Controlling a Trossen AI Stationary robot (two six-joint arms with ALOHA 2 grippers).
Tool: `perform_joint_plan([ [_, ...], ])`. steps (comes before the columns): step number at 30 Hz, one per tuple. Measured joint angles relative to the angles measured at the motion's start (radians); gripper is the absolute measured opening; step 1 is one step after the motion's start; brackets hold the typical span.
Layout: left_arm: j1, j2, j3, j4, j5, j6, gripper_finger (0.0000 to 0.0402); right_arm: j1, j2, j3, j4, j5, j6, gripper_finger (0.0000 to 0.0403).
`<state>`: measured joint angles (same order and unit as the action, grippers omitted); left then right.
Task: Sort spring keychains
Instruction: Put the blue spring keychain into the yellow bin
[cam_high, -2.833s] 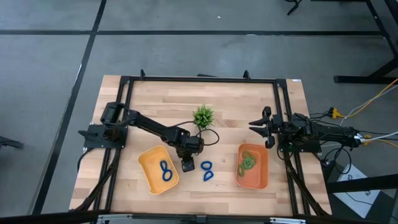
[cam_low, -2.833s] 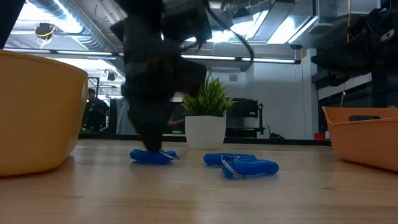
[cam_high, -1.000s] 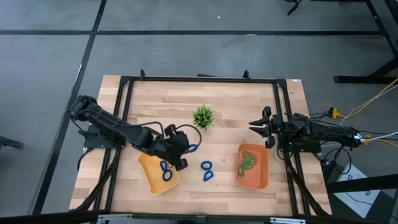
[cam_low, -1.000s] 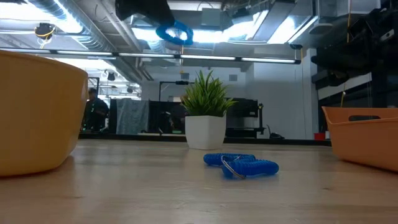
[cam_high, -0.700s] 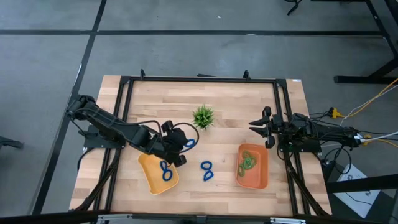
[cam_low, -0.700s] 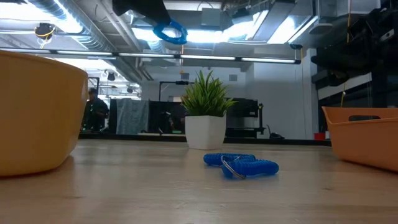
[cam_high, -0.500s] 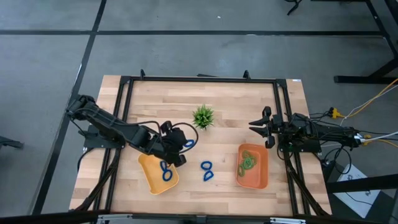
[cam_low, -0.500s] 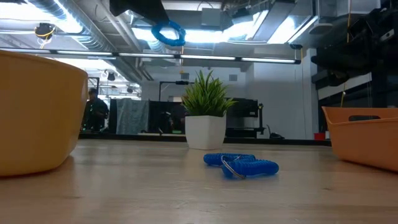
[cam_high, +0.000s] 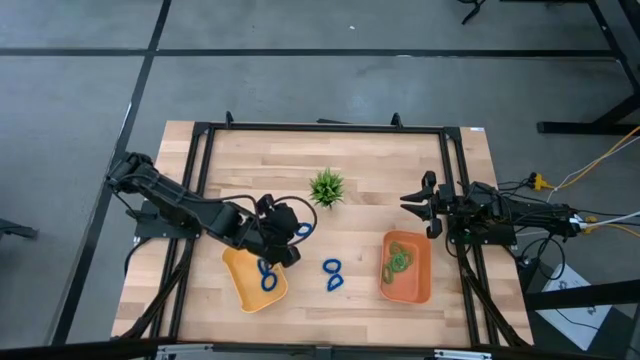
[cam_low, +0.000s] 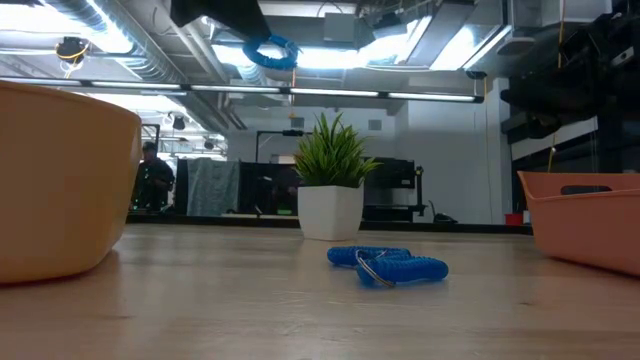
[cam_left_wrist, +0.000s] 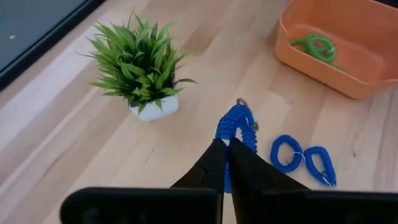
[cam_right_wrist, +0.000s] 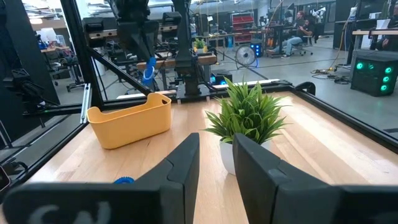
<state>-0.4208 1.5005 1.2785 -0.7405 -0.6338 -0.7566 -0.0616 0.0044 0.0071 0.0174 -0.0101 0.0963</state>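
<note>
Left gripper (cam_left_wrist: 225, 144) is hanging above the table (cam_high: 380, 170), left of centre in the high view, over the right edge of the yellow tray (cam_high: 243, 268). Its fingers are pinched together on a dark blue spring keychain (cam_left_wrist: 238, 127), which is dangling clear of the wood; in the low view that same coil is showing near the top of the frame, left of centre, well above the tabletop.

Inside the yellow tray, another blue keychain (cam_high: 265, 275) is lying toward the tray's right side.

Two more blue keychains, a linked pair (cam_high: 332, 273), are lying on the bare wood at lower centre of the high view, between the two trays and touching neither. In the low view they are sitting flat at centre frame, in front of the potted plant.

The orange tray (cam_high: 418, 285) is sitting at lower right of the table, holding light green keychains (cam_high: 398, 262) bunched in its upper left part. How many is not clear.

The small potted plant (cam_high: 326, 186) is standing upright near table centre, apart from both trays.

Right gripper (cam_high: 417, 204) is waiting at the right edge of the table, just above the orange tray in the high view, fingers standing partly apart with nothing between them.
</note>
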Motion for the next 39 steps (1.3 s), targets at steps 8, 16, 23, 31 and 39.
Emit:
perform_joint_plan([
  [8,-0.048,0.000,0.000,-0.083,0.008,-0.095,0.0003,0.000,0.000,0.000,0.000,0.000,0.000,0.0097],
  [16,-0.101,-0.023,0.000,-0.287,0.119,-0.341,0.0003,0.000,0.000,0.000,0.000,0.000,0.000,0.0097],
  [23,-0.159,-0.133,0.001,-0.318,0.082,-0.377,0.0003,0.000,0.000,0.000,0.000,0.000,0.000,0.0097],
  [31,-0.195,-0.223,0.001,-0.443,0.027,-0.460,0.0003,0.000,0.000,0.000,0.000,0.000,0.000,0.0097],
  [39,-0.195,-0.243,-0.002,-0.491,0.045,-0.461,0.0003,0.000,0.000,0.000,0.000,0.000,0.000,0.0097],
])
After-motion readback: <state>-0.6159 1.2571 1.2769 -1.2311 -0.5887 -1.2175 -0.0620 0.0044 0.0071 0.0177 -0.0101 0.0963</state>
